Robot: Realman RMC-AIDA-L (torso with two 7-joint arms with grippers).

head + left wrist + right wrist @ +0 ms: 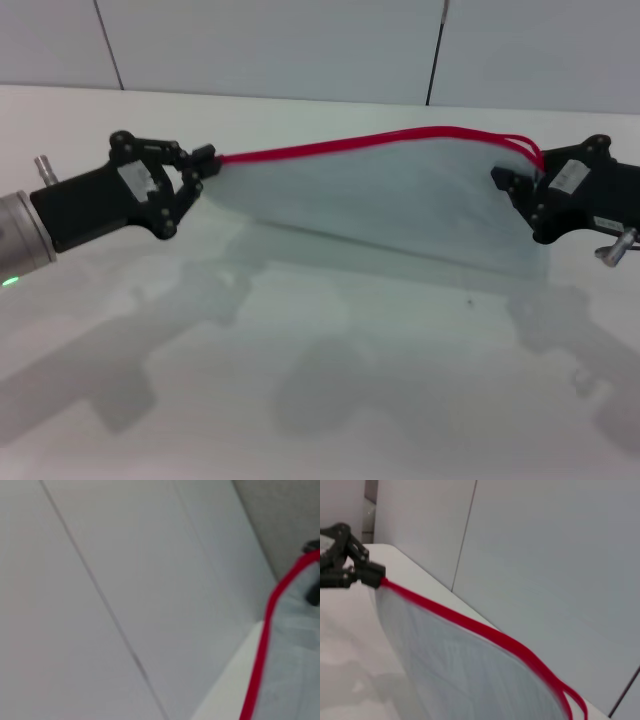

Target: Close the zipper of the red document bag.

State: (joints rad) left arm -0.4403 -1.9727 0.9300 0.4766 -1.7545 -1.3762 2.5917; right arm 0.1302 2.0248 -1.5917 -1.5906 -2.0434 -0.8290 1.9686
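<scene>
The red document bag (380, 205), a pale translucent pouch, hangs stretched above the table between both arms, its lower edge resting near the surface. The zipper (330, 148) runs along its top edge as a thin red strip. It splits into two strands at the right end (515, 143). My left gripper (207, 163) is shut on the zipper's left end. My right gripper (512, 182) is shut on the bag's right edge, just under the split. In the right wrist view the zipper (470, 622) leads across to the left gripper (367, 574). The left wrist view shows the zipper (262, 645) and the bag (295, 675).
The white table (300, 400) lies under the bag, with the arms' shadows on it. A grey panelled wall (300, 40) stands behind the table's far edge.
</scene>
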